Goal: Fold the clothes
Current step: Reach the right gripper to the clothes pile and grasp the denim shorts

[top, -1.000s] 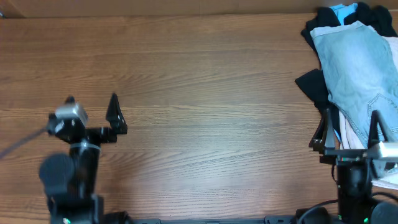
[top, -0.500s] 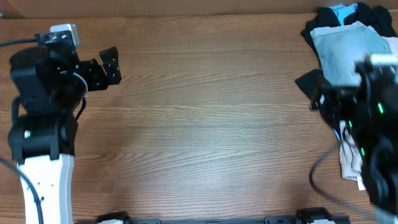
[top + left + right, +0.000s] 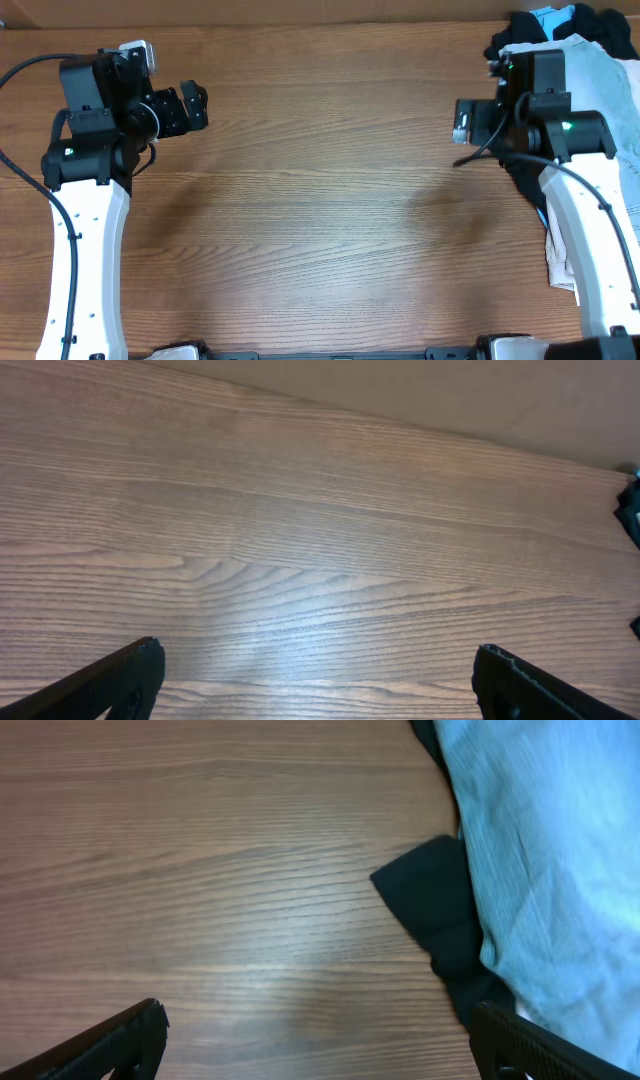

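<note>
My left gripper point(image 3: 196, 108) hangs over the far left part of the wooden table point(image 3: 320, 200). Its jaws are spread wide with nothing between them. In the left wrist view its two black fingertips point(image 3: 118, 678) sit at the bottom corners of the frame, with bare wood grain between them.

My right gripper point(image 3: 460, 119) is over the far right part of the table and points toward the middle. It is also spread and empty, and its fingertips point(image 3: 112, 1042) are well apart in the right wrist view.

The denim shorts point(image 3: 618, 85) lie in a heap at the far right edge of the table, just beside my right gripper and not touching it. In the right wrist view their pale blue cloth point(image 3: 560, 850) fills the upper right. A black garment point(image 3: 435, 910) sticks out from under their left edge onto the wood.

A cream garment point(image 3: 556, 262) shows nearer to me. My right arm covers much of it, so I cannot tell how it lies against the shorts.
</note>
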